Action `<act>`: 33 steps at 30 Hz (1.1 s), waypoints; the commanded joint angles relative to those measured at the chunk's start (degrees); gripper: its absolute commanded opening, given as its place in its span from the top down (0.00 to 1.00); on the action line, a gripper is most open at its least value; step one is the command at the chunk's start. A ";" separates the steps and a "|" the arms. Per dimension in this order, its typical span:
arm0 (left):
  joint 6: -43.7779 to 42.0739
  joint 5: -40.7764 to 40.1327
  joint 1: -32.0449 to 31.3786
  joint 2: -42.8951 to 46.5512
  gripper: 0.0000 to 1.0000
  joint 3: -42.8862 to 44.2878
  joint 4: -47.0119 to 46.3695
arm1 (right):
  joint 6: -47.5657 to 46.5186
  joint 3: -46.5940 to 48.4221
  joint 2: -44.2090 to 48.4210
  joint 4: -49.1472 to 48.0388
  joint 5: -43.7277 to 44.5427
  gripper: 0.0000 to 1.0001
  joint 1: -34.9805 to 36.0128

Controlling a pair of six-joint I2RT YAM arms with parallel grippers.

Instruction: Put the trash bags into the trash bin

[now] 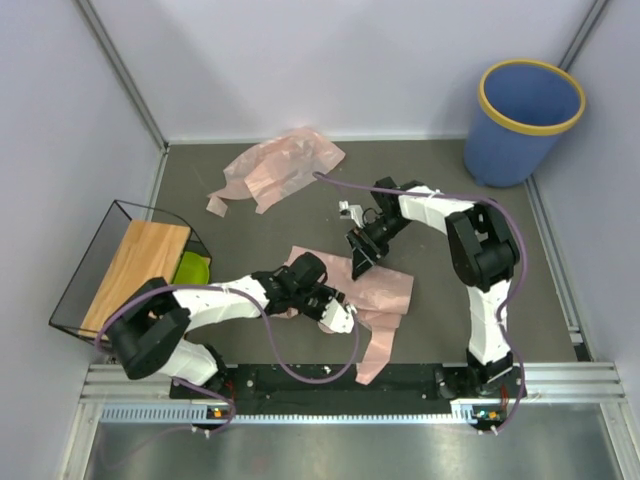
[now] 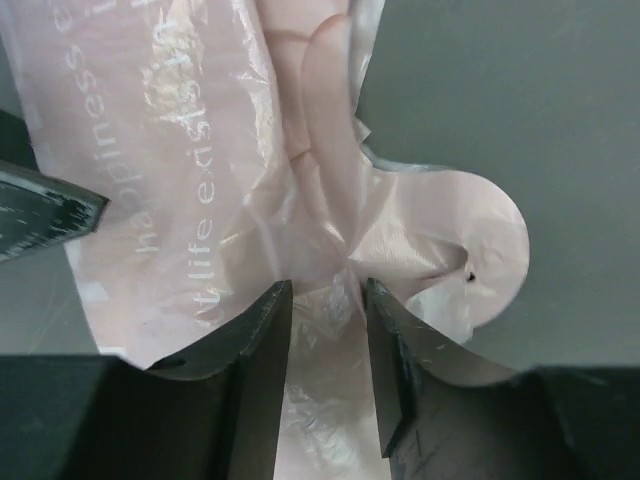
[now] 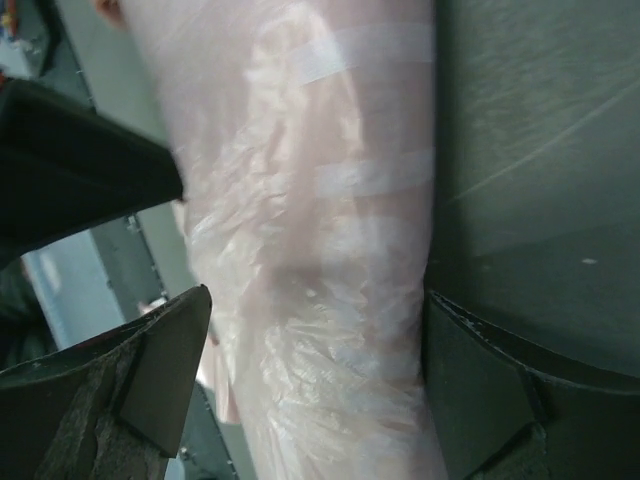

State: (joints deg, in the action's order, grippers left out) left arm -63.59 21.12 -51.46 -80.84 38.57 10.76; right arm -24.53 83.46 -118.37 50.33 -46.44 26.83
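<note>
Right now the left gripper (image 2: 328,290) sits low on the near trash bag (image 2: 200,180), a pale pink, crinkly bag with white lettering. Its 2 fingers (image 2: 255,370) stand only a little apart, with a gathered fold of the film between them. Creases run in toward the gap, but the wrist view does not settle whether the fold is actually pinched. 1 rounded handle loop of the bag lies just ahead and to the right of the fingertips, flat on the dark table (image 2: 500,90).

Seen from above, the right gripper (image 1: 358,262) is at the same bag's far edge, just beyond the left gripper (image 1: 338,310), and the near trash bag (image 1: 385,290) spreads between and to the right of them. In the right wrist view the right gripper (image 3: 315,300) has its jaws spread wide. The bag's film (image 3: 320,250) fills the space between them and touches 1 finger (image 3: 500,400), but nothing is squeezed.

The far trash bag (image 1: 285,165) lies crumpled well beyond both grippers, up and to the left of the right gripper, touched by neither. The trash bin (image 1: 510,150), blue with a yellow rim, stands upright far to the right of and beyond the right gripper, in the table's back corner. No bag is in it yet.

Left of the left arm is a wire basket (image 1: 80,270) holding a wooden board (image 1: 135,270) and a green bowl (image 1: 192,268).
</note>
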 commanded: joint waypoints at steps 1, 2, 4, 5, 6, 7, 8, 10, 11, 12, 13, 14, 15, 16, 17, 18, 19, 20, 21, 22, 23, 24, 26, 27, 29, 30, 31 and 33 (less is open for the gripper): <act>-1.10 -7.50 -0.13 -2.83 0.63 -2.09 -9.88 | -3.85 1.26 -3.89 6.10 -7.44 0.19 0.41; -0.40 -8.02 -0.04 -3.36 0.65 -1.92 -9.62 | -4.72 1.61 -4.24 7.49 -8.57 0.20 0.76; 0.48 -9.42 -0.13 -4.94 0.72 -0.86 -9.27 | -5.34 1.71 -4.68 8.73 -9.90 0.21 1.38; 1.27 -10.13 -0.13 -5.55 0.74 -0.60 -9.36 | -5.70 1.71 -4.68 9.96 -11.64 0.22 1.64; 1.63 -10.49 -0.04 -6.43 0.76 -0.34 -9.45 | -5.79 1.71 -4.85 10.66 -12.53 0.24 2.26; 1.63 -11.01 -0.04 -6.61 0.78 -0.51 -10.32 | -5.79 1.62 -5.12 11.02 -13.24 0.26 2.52; 1.46 -10.93 -0.04 -6.70 0.79 -0.77 -10.33 | -5.70 1.44 -5.21 11.20 -14.11 0.28 2.79; 1.10 -11.02 -0.22 -6.26 0.78 -1.91 -12.69 | -5.61 1.35 -5.47 11.02 -13.77 0.44 3.58; 2.06 -10.84 -0.13 -5.91 0.76 -1.92 -12.70 | -5.09 1.70 -5.65 10.94 -13.16 0.52 3.58; 3.29 -11.19 -0.04 -5.13 0.71 -1.57 -12.52 | -4.48 1.97 -5.73 10.33 -12.81 0.74 3.49; 4.95 -11.54 0.13 -4.34 0.64 -1.13 -12.09 | -3.43 2.23 -5.74 9.62 -12.11 0.93 2.97; 8.80 -11.11 0.48 -3.37 0.49 -0.26 -8.69 | -0.89 2.67 -5.30 9.01 -10.88 1.00 2.44; 11.62 -10.24 1.79 -0.49 0.42 2.02 -6.57 | 0.35 2.50 -4.60 6.48 -11.22 1.00 1.83; 15.13 -8.83 3.02 1.37 0.36 3.52 -4.54 | 2.37 1.80 -3.20 4.19 -11.74 1.00 -0.18; 21.78 -2.90 6.69 4.87 0.25 6.93 0.87 | 7.00 -0.30 -0.14 1.73 -12.79 1.00 -1.07; 25.06 0.29 8.90 6.47 0.11 8.53 3.01 | 8.96 -1.36 1.89 -3.60 -13.24 1.00 -1.86; 32.49 3.45 11.19 8.05 0.02 9.85 4.34 | 12.72 -3.37 3.65 -5.83 -13.94 1.00 -2.74; 36.31 7.75 16.08 10.67 0.02 11.69 6.27 | 14.15 -4.00 7.06 -8.03 -14.29 1.00 -2.92; 40.17 9.79 18.22 11.75 0.02 12.05 6.29 | 15.47 -4.70 8.58 -9.79 -14.73 1.00 -2.92; 48.13 11.38 20.24 12.63 0.02 12.15 6.37 | 19.22 -6.19 9.90 -14.16 -15.87 1.00 -2.92; 52.04 12.53 23.39 13.77 0.02 12.15 6.55 | 21.35 -6.81 12.35 -16.38 -16.23 1.00 -2.84; 56.08 12.02 24.56 14.04 0.02 12.06 6.55 | 23.55 -7.43 13.24 -18.57 -16.67 1.00 -2.92; 67.24 13.40 28.15 15.09 0.02 10.58 6.03 | 29.61 -8.75 15.17 -23.94 -17.11 1.00 -2.92; 70.33 16.81 29.48 15.53 0.02 9.69 3.33 | 31.37 -9.10 17.27 -25.79 -17.20 1.00 -3.01; 78.25 19.30 31.94 17.37 0.02 6.46 -1.16 | 35.86 -9.72 19.13 -30.01 -16.94 1.00 -2.92; 80.71 20.17 32.56 17.90 0.02 5.30 -3.88 | 37.00 -9.81 21.31 -30.89 -16.85 1.00 -2.92; 85.86 22.45 33.17 18.43 0.02 4.51 -9.04 | 39.02 -9.72 22.29 -31.68 -16.41 1.00 -3.01; 91.25 24.74 35.20 18.96 0.02 3.18 -13.64 | 40.61 -9.20 23.96 -33.54 -16.32 1.00 -2.92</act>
State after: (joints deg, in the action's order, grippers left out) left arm 7.57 37.04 -19.00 -63.72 44.62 9.04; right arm 7.68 73.87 -99.57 25.89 -60.90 23.62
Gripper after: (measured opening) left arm 0.983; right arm 0.020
